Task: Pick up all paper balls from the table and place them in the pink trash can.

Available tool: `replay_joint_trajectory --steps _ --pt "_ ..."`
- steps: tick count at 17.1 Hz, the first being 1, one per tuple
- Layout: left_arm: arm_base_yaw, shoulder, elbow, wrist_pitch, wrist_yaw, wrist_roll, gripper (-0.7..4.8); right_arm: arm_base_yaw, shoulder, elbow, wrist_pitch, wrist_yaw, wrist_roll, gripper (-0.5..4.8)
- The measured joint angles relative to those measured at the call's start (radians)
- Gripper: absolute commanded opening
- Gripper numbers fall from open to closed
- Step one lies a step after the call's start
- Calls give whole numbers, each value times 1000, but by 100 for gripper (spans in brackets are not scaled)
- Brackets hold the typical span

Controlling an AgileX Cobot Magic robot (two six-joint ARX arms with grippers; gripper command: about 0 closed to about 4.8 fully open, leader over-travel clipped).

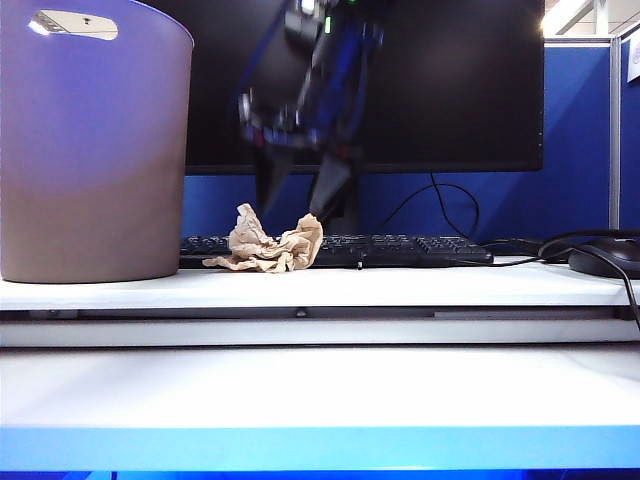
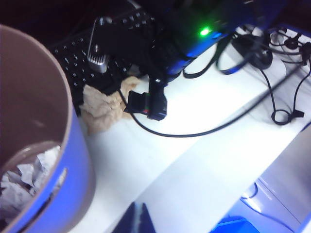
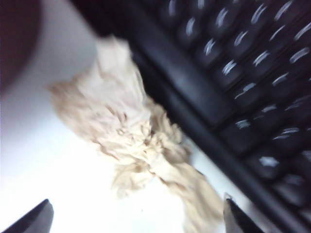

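Exterior view: right gripper (image 1: 297,197) motion-blurred, pointing down, fingers spread wide just above tan paper ball (image 1: 268,243), nothing held. Ball lies on table (image 1: 400,285) against front edge of keyboard (image 1: 400,250), near pink trash can (image 1: 90,140) at left end; can's top cut off. Right wrist view blurred: only fingertips (image 3: 34,218) show, either side of ball (image 3: 131,136). Left gripper (image 2: 137,221) barely in view at picture edge, clenched, over table beside can (image 2: 73,160); white crumpled paper (image 2: 22,177) inside, partly hidden by rim.

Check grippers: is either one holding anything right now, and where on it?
Nothing held. Right gripper is open above the tan paper ball, fingers apart either side. Left gripper is shut, empty, beside the pink trash can.
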Motion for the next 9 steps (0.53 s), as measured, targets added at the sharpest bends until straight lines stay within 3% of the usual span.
replay_joint_trajectory --steps 2,4,5,6,9 --pt "0 0 0 -7 -2 -2 -5 2 29 0 0 -7 -2 462" --pt "0 0 0 -11 -25 -2 -5 2 46 1 2 -7 -2 176" --pt "0 0 0 -11 -29 -2 -5 2 58 1 0 -12 -3 99" --pt "0 0 0 -11 -45 -2 -5 2 66 0 -3 -28 -3 -16" --pt "0 -10 0 -11 -140 -2 -5 4 63 1 0 -59 -17 -1"
